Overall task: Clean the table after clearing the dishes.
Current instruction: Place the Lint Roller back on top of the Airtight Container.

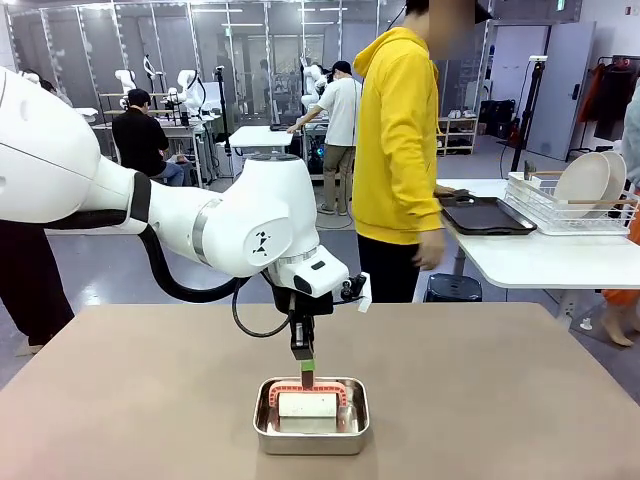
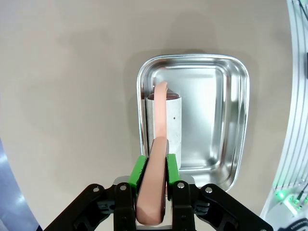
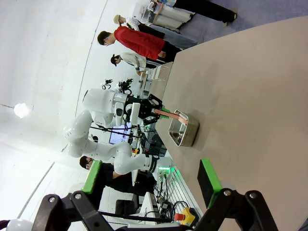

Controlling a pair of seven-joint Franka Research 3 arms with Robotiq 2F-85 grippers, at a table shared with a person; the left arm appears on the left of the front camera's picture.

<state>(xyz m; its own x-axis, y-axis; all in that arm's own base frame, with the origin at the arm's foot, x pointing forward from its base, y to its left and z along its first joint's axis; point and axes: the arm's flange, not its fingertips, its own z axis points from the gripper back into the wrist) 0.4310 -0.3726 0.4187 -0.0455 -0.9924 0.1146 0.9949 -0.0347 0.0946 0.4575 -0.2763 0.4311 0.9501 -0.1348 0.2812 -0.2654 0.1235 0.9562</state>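
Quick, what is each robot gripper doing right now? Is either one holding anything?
Left gripper: shut on the pink handle of the cleaning block sitting in the steel pan.
Right gripper: open, holding nothing, above the table.

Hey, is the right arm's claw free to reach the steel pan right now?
Probably yes. The right claw is open and empty, with bare table between it and the steel pan. But the left claw is shut on the pink handle over that pan.
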